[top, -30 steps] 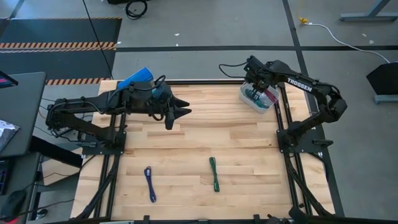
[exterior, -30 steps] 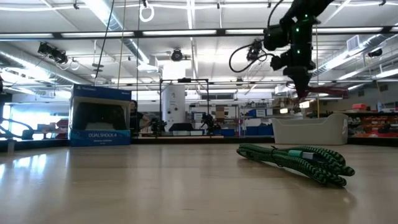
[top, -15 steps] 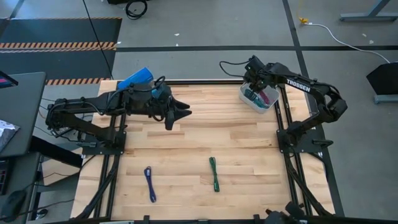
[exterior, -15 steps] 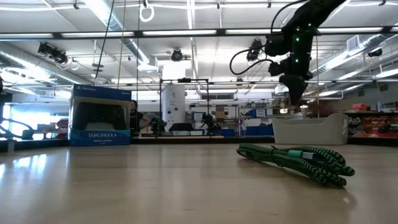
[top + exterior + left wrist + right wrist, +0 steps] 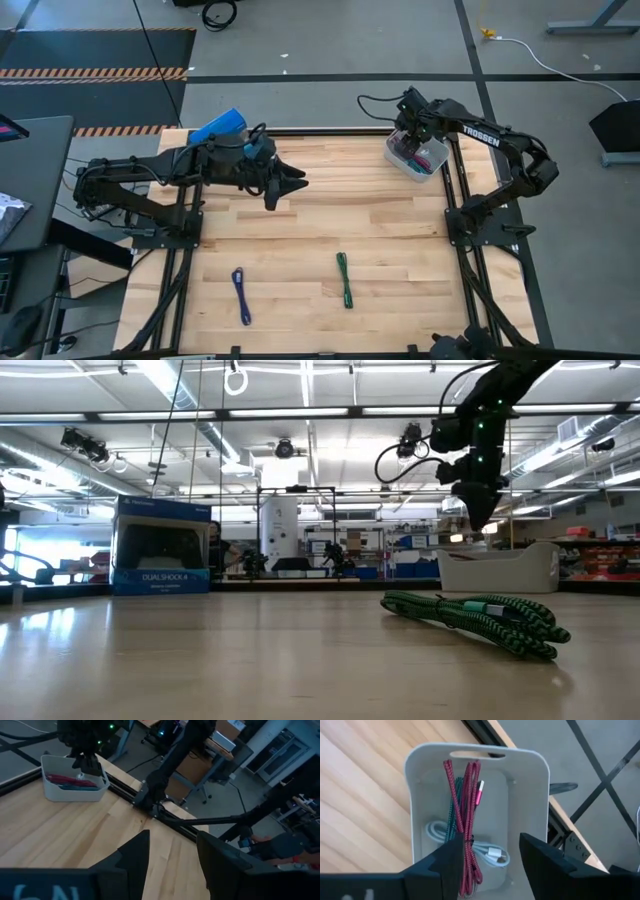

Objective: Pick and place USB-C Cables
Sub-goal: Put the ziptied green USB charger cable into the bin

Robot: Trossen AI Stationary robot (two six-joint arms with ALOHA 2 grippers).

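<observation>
My right gripper (image 5: 490,865) hangs open above the clear grey tray (image 5: 391,150) at the table's far right, with nothing between its fingers. In the tray lie a maroon cable (image 5: 468,815), a teal cable (image 5: 453,810) and a grey cable (image 5: 487,852), the maroon one on top. A green cable (image 5: 344,280) and a purple-blue cable (image 5: 241,296) lie flat on the table near its front edge. My left gripper (image 5: 298,183) waits open above the far left part of the table, pointing toward the right.
A blue box (image 5: 218,127) stands at the table's far left corner, behind my left arm. Bare wood lies between the two loose cables and the tray. Black frame rails (image 5: 460,200) run along the table's edges.
My right gripper has opened above the tray and let go of the maroon cable, which now lies in the tray on top of the others.
</observation>
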